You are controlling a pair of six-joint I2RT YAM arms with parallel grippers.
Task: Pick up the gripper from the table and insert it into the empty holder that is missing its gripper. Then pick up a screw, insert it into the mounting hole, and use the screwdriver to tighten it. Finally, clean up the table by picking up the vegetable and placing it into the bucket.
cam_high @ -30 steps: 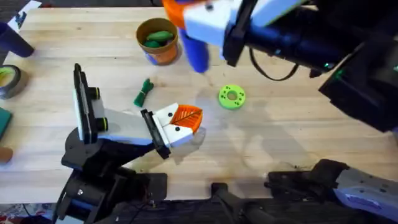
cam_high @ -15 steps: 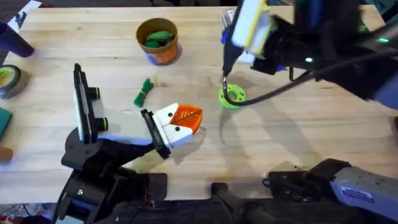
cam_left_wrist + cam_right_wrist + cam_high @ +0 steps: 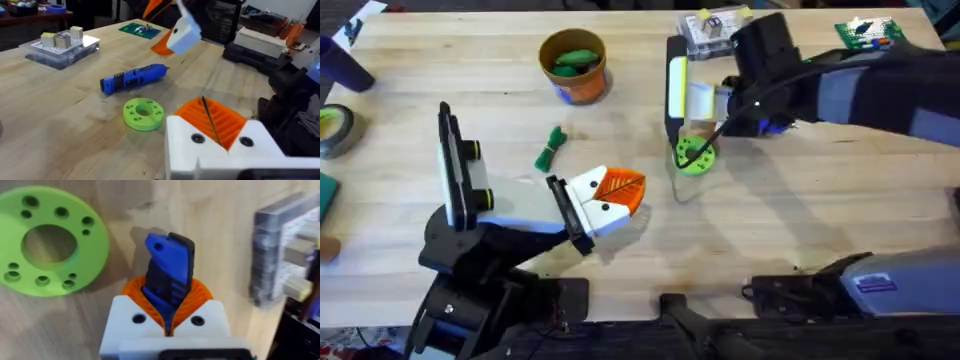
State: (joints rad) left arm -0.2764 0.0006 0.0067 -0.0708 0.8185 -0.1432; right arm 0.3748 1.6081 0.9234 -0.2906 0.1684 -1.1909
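The right gripper [image 3: 167, 317], white with orange ribbed pads, has its jaws closed and empty above the blue cylindrical screwdriver [image 3: 169, 277]; in the overhead view it is upper right of centre, beside the lime-green round disc with holes [image 3: 694, 156]. The left gripper [image 3: 610, 203] sits lower centre, its jaws closed. The small dark-green bean-like vegetable [image 3: 551, 148] lies on the wooden table [image 3: 770, 220], below the orange bucket with yellow rim [image 3: 574, 66] at upper centre-left.
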